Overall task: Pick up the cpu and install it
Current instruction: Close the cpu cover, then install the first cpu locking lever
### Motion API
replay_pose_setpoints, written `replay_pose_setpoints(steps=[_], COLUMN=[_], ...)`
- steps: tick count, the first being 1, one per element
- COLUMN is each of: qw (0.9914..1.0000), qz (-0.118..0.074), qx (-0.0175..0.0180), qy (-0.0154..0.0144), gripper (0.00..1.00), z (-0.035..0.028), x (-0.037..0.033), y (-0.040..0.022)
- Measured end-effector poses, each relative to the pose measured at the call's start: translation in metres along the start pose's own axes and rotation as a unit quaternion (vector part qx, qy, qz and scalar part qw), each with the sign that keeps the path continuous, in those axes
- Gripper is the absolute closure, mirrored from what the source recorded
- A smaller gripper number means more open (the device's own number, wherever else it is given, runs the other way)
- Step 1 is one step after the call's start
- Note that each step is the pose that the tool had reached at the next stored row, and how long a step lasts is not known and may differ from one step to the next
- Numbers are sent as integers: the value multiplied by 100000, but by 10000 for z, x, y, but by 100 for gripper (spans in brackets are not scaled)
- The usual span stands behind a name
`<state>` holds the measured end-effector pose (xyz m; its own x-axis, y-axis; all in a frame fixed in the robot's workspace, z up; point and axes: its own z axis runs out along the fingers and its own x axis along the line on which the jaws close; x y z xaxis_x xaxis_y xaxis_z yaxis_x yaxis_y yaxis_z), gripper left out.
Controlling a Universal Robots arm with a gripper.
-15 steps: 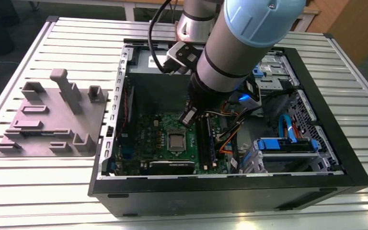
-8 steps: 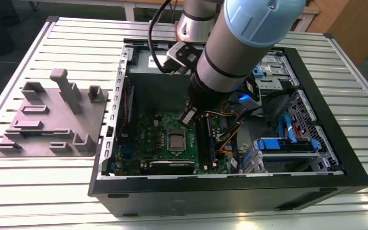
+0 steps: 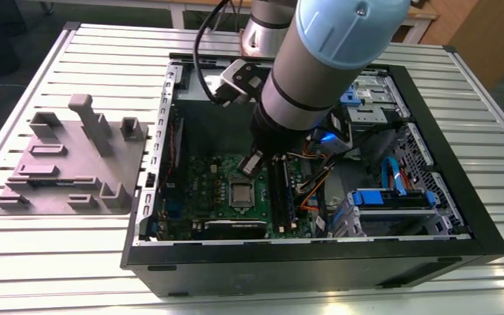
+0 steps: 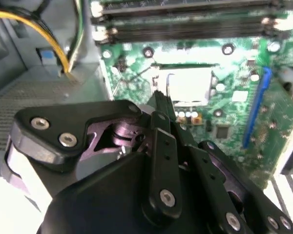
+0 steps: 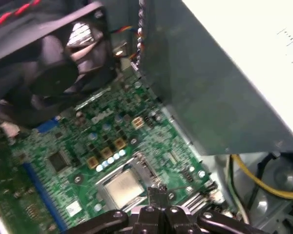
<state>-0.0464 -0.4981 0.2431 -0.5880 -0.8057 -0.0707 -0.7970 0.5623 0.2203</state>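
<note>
Cpu [image 5: 123, 187] seated flat inside the socket frame [image 4: 185, 66] of the green motherboard [image 3: 212, 177], pale silvery top facing up, no tilt apparent. Square in outline, so no long axis to speak of; edges simply squared with the frame's own sides. Jaws clenched tight, dark fingertips [image 5: 154, 195] pressed one against the other in both wrist views, nothing visible pinched between them. Hanging from the arm [image 3: 322, 59] down into the open computer case [image 3: 322, 269], poised over the frame but off its centre: tips beside one corner of the frame in the first wrist view, along one of its sides in the second wrist view. Above the frame rather than on it, judging by the exterior view; possibly touching its rim, cannot tell. From the jaws, then, the chip lying below and a little inward, toward the frame's middle. Judged as already set in place rather than carried, given the clenched and empty-looking tips. Well apart from the frame, outside the case, a grey parts holder [image 3: 73, 164] resting on the slatted counter [image 3: 42, 275].
</note>
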Motion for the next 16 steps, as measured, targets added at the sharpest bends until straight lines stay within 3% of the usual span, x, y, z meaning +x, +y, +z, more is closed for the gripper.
replay_pose_setpoints(steps=[4, 16], qw=[100000, 100000], qz=[5, -54], qx=[3, -3], qy=[-3, 8], gripper=[89, 89], z=[-12, -12], x=[99, 101], y=[-43, -43])
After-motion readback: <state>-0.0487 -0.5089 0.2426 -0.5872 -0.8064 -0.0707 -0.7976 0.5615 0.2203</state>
